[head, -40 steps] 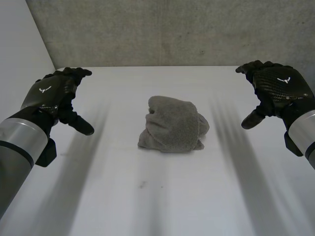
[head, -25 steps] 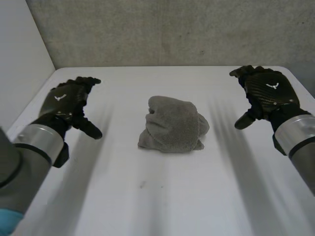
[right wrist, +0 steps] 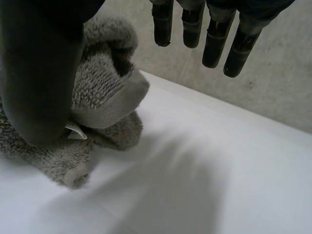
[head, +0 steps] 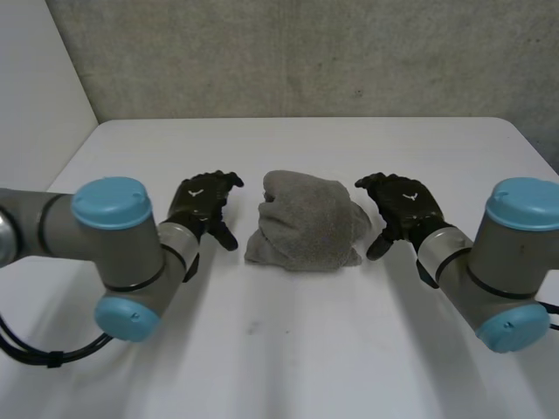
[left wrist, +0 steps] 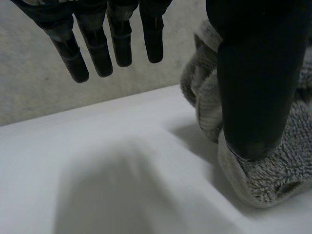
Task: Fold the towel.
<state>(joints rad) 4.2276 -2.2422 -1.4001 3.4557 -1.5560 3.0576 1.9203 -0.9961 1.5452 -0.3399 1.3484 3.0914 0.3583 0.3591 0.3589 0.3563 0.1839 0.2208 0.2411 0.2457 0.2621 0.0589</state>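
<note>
The fingers [left wrist: 97,53] of the left hand [head: 203,202] are straight and spread, holding nothing. Its thumb [left wrist: 251,87] points down just beside the towel [head: 306,223], and whether it touches cannot be told. The right hand [head: 403,202] mirrors it: fingers [right wrist: 214,44] straight and apart, empty, with the thumb [right wrist: 39,73] close against the towel's other flank, near a small white tag [right wrist: 75,131]. Between the two hands the grey towel sits as a rumpled, rounded heap, its layers tucked over one another. It lies in the middle of the white surface [head: 288,358], somewhat nearer the far edge than the near one. No flat, squared fold shows, so the task looks barely begun: the heap probably has to be gripped, spread flat and then folded edge to edge. Both hands seem posed to take it from either side.
</note>
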